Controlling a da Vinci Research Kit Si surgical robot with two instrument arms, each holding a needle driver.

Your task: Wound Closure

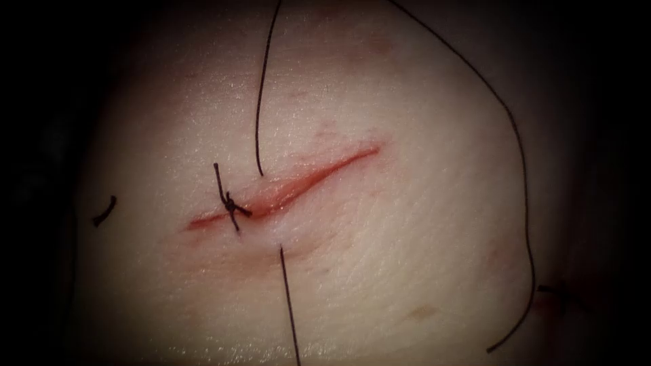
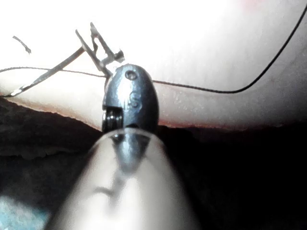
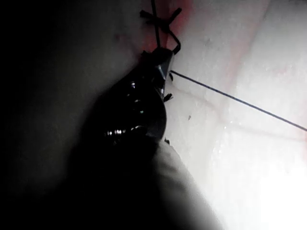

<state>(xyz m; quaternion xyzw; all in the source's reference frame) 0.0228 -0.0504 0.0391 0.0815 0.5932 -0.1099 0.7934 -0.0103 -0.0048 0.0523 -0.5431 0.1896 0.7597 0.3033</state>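
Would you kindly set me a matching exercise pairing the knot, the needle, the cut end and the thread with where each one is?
Things:
1. knot
2. needle
3. cut end
4. thread

Places:
A. lying loose left of the cut
B. at the left tool, apparently out of the tissue
C. passing under the cut, right of the knot
D. on the cut's left part

Pairs: 1-D, 2-B, 3-A, 4-C.

Whether the left tool grips the needle, and what the right tool holds, is unclear.
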